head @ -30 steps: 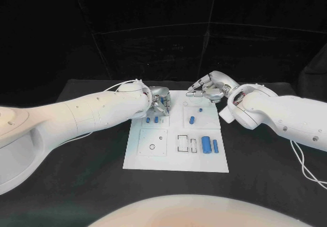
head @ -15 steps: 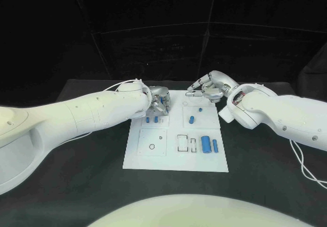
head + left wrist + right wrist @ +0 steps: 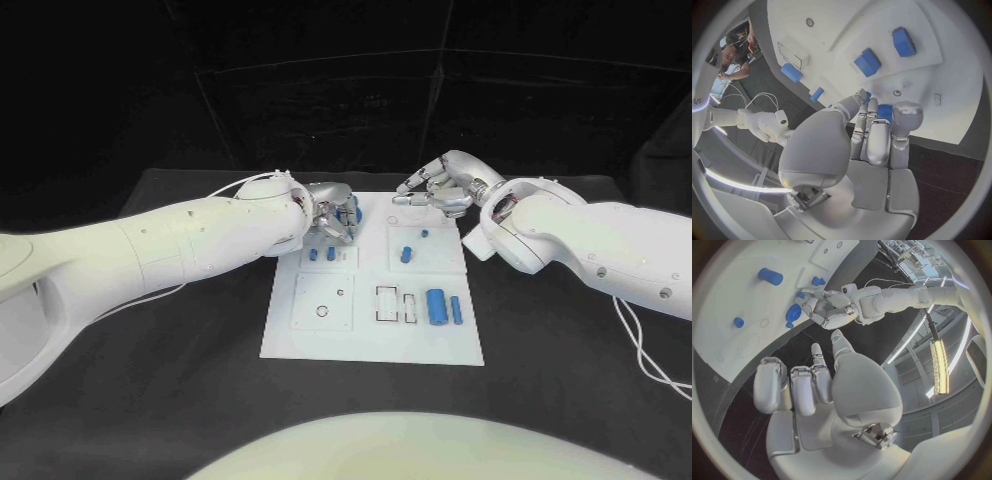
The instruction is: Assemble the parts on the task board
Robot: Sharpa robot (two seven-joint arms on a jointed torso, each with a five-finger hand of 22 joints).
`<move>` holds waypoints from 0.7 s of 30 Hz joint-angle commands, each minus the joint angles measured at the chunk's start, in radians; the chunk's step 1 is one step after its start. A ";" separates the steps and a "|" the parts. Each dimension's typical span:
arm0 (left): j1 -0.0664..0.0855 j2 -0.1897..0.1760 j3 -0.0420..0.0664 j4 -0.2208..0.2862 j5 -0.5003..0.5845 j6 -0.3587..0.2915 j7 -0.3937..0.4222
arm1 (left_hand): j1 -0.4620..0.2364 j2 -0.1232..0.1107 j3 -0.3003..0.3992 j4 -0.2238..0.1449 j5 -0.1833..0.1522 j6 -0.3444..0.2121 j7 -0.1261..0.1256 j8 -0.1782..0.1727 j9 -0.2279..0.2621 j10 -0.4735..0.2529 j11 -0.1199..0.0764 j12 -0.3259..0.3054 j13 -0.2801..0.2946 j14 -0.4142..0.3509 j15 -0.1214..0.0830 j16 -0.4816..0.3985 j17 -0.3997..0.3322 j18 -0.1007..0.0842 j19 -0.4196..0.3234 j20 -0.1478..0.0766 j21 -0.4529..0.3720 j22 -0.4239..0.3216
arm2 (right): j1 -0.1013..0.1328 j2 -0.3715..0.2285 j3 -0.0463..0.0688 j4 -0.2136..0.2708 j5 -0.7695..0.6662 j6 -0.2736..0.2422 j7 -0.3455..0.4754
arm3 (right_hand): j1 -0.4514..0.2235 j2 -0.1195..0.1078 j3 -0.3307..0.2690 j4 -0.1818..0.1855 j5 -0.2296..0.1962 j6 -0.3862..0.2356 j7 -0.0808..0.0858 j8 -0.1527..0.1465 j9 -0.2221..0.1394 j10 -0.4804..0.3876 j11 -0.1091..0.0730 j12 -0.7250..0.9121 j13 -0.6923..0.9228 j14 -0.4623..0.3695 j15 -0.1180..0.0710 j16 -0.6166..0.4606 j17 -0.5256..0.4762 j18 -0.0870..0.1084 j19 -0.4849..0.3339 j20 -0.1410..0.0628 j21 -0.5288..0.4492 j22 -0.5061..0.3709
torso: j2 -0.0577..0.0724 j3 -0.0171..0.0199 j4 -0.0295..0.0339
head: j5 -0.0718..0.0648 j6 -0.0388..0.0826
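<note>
Your left hand (image 3: 335, 216) sits over the far-left corner of the task board (image 3: 372, 335), fingers curled round a small blue part (image 3: 885, 112) pinched at the fingertips. Your right hand (image 3: 440, 190) hovers past the board's far edge at about one o'clock, fingers loosely curled and apart, holding nothing.

From the left hand, two short blue pegs (image 3: 322, 254) stand just toward you at six o'clock. Two more blue parts (image 3: 413, 247) lie at four o'clock in the far-right panel. The larger blue cylinders (image 3: 444, 306) lie near the right edge of the board, beside an empty rectangular slot.

These parts look light, rigid and smooth, likely slippery. Pinch them across the middle, squarely, and seat them gently.
</note>
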 commanded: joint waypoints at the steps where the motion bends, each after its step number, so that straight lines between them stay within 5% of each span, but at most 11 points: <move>1: 0.005 -0.022 0.017 0.027 0.012 -0.041 0.020 | -0.005 -0.005 0.006 0.001 0.005 0.009 0.001 -0.005 0.000 0.008 -0.002 -0.005 0.001 0.013 -0.003 0.005 -0.001 -0.014 0.005 -0.001 0.003 0.000 | 0.002 -0.001 0.001 0.001 -0.001 0.002 0.009 | -0.003 0.006 -0.006 -0.001 0.005 -0.006 0.000 0.005 -0.001 -0.003 -0.002 -0.004 0.117 0.071 -0.004 -0.005 0.110 -0.008 -0.004 0.000 -0.005 -0.001 | -0.002 0.0002 0.0030 | 0.001 0.002; 3: 0.006 -0.040 0.031 0.045 0.013 -0.046 0.019 | -0.006 -0.005 0.007 0.000 0.005 0.009 0.001 -0.005 0.000 0.009 -0.002 -0.006 0.001 0.013 -0.003 0.005 -0.002 -0.014 0.005 -0.001 0.003 0.001 | 0.002 -0.002 0.001 0.001 -0.001 0.002 0.009 | -0.003 0.006 -0.006 -0.001 0.005 -0.006 0.000 0.005 -0.001 -0.003 -0.002 -0.004 0.117 0.071 -0.004 -0.005 0.110 -0.008 -0.004 0.000 -0.005 -0.001 | -0.001 0.0001 0.0027 | 0.003 0.002; 9: 0.009 -0.095 0.049 0.085 0.019 -0.034 0.011 | -0.012 -0.014 0.012 -0.004 0.005 0.013 0.001 -0.010 0.000 0.015 -0.002 -0.014 0.001 0.013 -0.003 0.004 -0.006 -0.015 0.006 -0.001 0.008 0.007 | 0.002 -0.003 0.001 0.000 -0.001 0.003 0.009 | -0.003 0.006 -0.006 -0.001 0.005 -0.006 0.000 0.005 -0.001 -0.003 -0.002 -0.004 0.117 0.071 -0.004 -0.005 0.110 -0.008 -0.004 0.000 -0.005 -0.001 | 0.000 0.0009 0.0009 | 0.008 0.005; 21: 0.007 -0.146 0.054 0.101 0.023 0.035 -0.010 | -0.027 -0.025 0.010 -0.003 0.005 0.017 0.001 -0.015 0.000 0.021 -0.001 -0.024 0.001 0.013 -0.002 0.003 -0.009 -0.015 0.005 0.000 0.010 0.010 | 0.001 -0.003 0.001 -0.003 -0.001 0.006 0.010 | -0.003 0.006 -0.006 -0.001 0.005 -0.006 0.000 0.005 -0.001 -0.003 -0.002 -0.004 0.117 0.071 -0.004 -0.005 0.110 -0.008 -0.004 0.000 -0.005 -0.001 | 0.003 -0.0007 -0.0024 | 0.018 0.006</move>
